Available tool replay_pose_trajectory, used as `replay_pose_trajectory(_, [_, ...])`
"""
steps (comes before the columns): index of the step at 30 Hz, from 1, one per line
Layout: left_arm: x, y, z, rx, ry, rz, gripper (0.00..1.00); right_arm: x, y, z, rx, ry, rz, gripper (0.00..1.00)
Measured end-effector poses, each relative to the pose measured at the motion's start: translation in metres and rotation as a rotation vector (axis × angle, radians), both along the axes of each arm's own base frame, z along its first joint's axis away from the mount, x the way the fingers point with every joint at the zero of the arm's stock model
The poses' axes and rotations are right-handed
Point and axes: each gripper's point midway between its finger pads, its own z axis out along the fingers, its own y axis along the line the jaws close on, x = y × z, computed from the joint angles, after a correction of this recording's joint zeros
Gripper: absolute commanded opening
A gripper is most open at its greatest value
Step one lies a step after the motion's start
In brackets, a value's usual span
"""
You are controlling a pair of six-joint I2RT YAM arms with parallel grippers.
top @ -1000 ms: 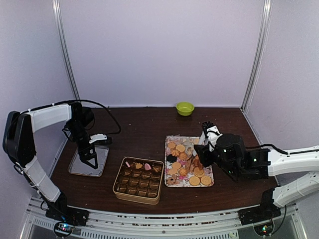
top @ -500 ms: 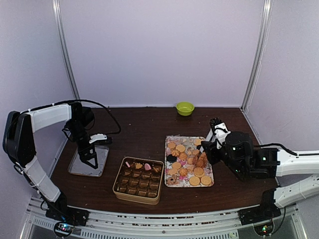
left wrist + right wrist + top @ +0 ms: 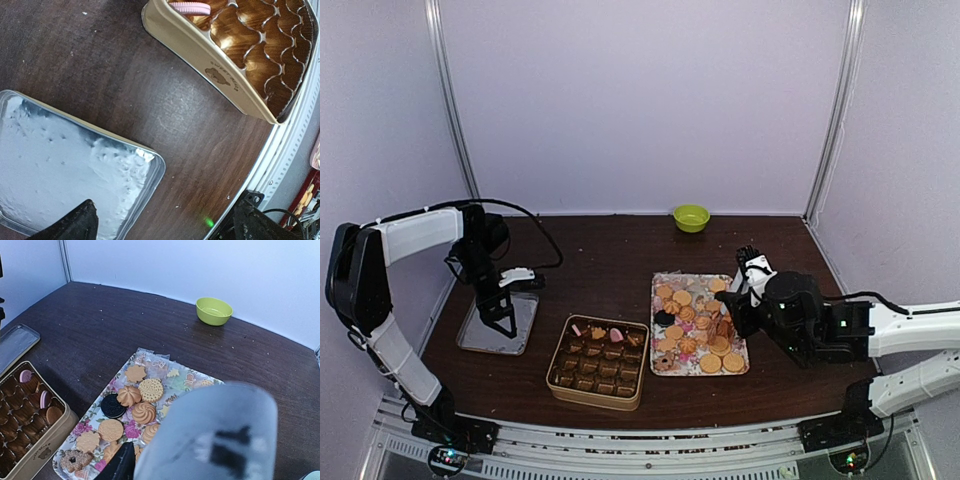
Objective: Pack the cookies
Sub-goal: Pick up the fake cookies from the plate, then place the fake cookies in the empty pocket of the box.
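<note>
Most cookies [image 3: 692, 322] lie on the tray [image 3: 656, 300], just right of the tin [image 3: 596, 392]; a few sit in the tin's cups [image 3: 250, 30]. The left gripper [image 3: 503, 322] hovers over the lid [image 3: 475, 338], fingers spread wide, holding nothing. The right gripper [image 3: 724, 322] hangs over the tray's right side; its fingers are part open, but I cannot tell if they hold anything.

lid [image 3: 480, 336] left | tin [image 3: 590, 397] centre | cookies [image 3: 710, 363] on tray [image 3: 660, 281] right of tin | bowl [image 3: 691, 217] behind tray
</note>
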Motion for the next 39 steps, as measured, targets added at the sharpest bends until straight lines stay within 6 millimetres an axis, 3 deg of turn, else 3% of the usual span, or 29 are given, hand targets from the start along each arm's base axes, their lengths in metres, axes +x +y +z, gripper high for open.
replay_pose_trajectory(10, [0.0,0.0,0.002,0.001,0.003,0.0,0.97,-0.002,0.0,-0.015,-0.026,0.02,0.009,0.39])
replay_pose_trajectory(19, [-0.001,0.0,0.002,0.001,0.005,0.0,0.98,-0.003,0.005,-0.014,-0.009,0.017,0.022,0.14])
replay_pose_trajectory(24, [-0.001,0.0,0.002,0.001,0.005,0.0,0.98,-0.004,0.008,-0.01,-0.003,0.013,0.029,0.12])
replay_pose_trajectory(29, [-0.001,0.0,0.002,0.001,0.005,0.0,0.98,-0.005,0.009,0.004,0.025,-0.004,0.035,0.12])
replay_pose_trajectory(33, [-0.001,0.0,0.002,0.001,0.005,0.0,0.98,-0.006,0.016,0.028,0.062,-0.033,0.054,0.13])
replay_pose_trajectory(36, [-0.001,0.0,0.002,0.001,0.005,0.0,0.98,-0.01,0.03,0.052,0.1,-0.057,0.096,0.13])
replay_pose_trajectory(39, [-0.001,0.0,0.002,0.002,0.005,0.0,0.98,-0.013,0.058,0.076,0.134,-0.077,0.159,0.14])
